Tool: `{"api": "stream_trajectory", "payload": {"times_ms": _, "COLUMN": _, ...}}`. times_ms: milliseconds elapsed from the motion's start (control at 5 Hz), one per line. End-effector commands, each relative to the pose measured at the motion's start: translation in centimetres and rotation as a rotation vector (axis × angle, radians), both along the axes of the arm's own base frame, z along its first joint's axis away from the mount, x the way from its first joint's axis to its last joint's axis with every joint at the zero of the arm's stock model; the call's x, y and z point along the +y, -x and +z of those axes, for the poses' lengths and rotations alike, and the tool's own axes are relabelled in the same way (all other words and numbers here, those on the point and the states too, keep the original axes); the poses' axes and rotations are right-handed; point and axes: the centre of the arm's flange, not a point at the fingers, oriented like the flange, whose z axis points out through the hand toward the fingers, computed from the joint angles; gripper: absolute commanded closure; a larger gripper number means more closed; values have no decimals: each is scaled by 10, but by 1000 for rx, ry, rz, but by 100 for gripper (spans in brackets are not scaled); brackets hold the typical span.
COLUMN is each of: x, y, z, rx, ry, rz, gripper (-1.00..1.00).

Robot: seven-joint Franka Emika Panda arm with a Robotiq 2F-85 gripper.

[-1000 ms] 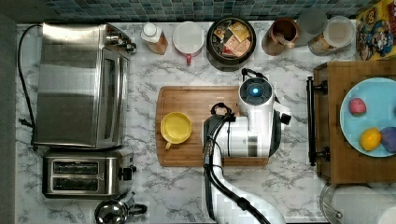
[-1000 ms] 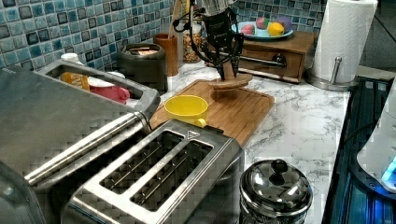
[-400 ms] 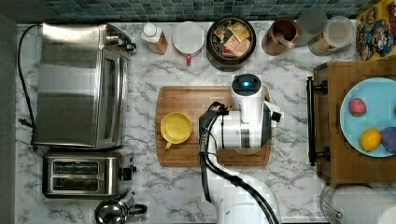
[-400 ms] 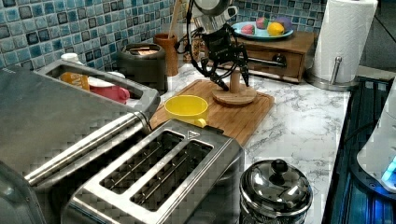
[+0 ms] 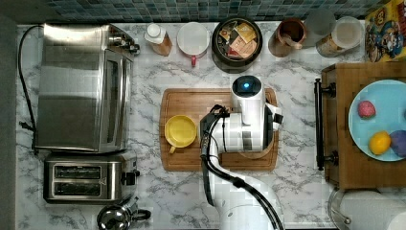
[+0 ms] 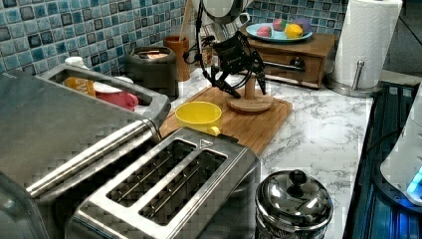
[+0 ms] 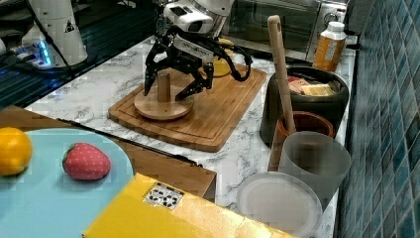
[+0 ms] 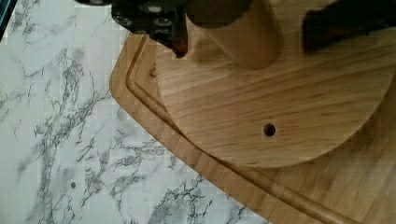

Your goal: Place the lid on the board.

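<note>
Lid: the round wooden lid (image 7: 164, 106) lies flat on the board (image 7: 223, 111), near one corner. Its knob (image 7: 163, 87) stands straight up.

Claw: the claw (image 7: 172, 86) is open. Its two fingers (image 7: 195, 87) stand on either side of the knob and do not touch it.

Edge of lid: in the wrist view the lid's rim (image 8: 211, 148) sits just beside the board's groove (image 8: 243, 179), very near the board's edge.

Job so far: I think the lid is set down and let go, so the job looks almost done.

What could go wrong: if the claw goes up crooked, a finger could bump the knob. That could push the lid over the groove and off onto the tabletop (image 7: 94, 94).

Other bump: the yellow cup (image 5: 180, 132) sits well apart on the same board. A wide swing of the arm could knock it.

Safe way: I think lifting straight up is best.
</note>
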Motion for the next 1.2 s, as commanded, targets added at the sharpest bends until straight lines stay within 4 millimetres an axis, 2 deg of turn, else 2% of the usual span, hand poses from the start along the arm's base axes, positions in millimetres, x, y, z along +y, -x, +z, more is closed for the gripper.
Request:
{"api": "stream_trajectory", "payload": {"times_ms": 200, "x": -5, "y": -37, "z": 83, "rx": -235, "ry": 9, "rz": -13, "gripper": -100}}
{"api": "stream_trajectory", "payload": {"times_ms": 1200, "x": -3, "y": -35, "z": 87, "rx": -227, "ry": -6, "rz": 0, "gripper": -100}}
